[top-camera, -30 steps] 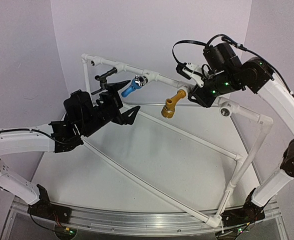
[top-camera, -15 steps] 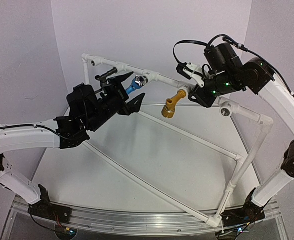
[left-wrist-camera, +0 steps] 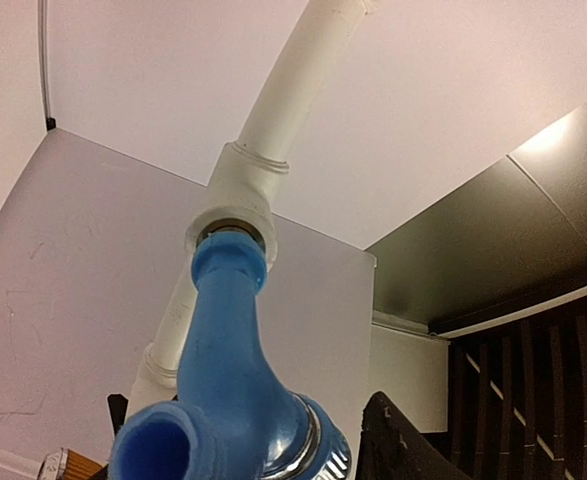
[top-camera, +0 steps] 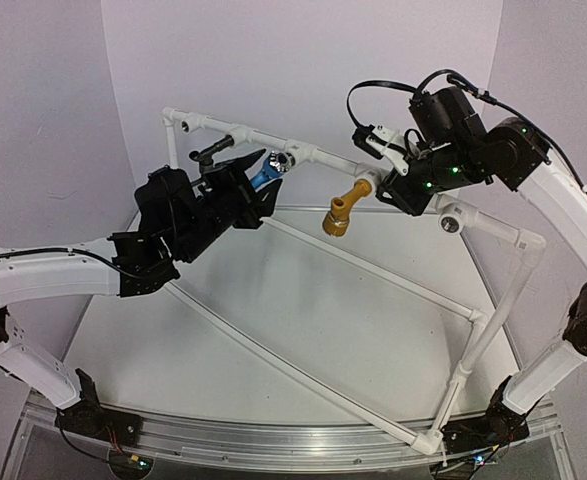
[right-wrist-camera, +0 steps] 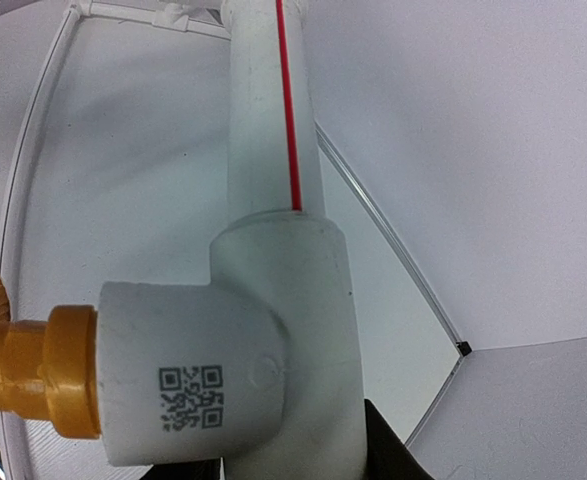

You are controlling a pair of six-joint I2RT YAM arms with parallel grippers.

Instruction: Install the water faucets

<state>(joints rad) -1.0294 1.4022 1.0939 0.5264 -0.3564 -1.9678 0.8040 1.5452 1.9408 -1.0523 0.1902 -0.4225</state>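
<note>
White pipe frame (top-camera: 373, 270) spanning mid-picture, left gripper (top-camera: 248, 195) at centre left bracketing the blue faucet (top-camera: 263, 175) seated in the far rail, grip impossible to tell, right gripper (top-camera: 393, 190) upper right clamping the tee fitting (right-wrist-camera: 233, 350) carrying the mustard faucet (top-camera: 341, 212), black faucet (top-camera: 211, 153) sitting upper left.

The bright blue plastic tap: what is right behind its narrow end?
A white plastic socket fitting, which the bright blue plastic tap enters neck first; a white plastic pipe runs on beyond it. How deep the neck sits is hidden inside the fitting.
</note>
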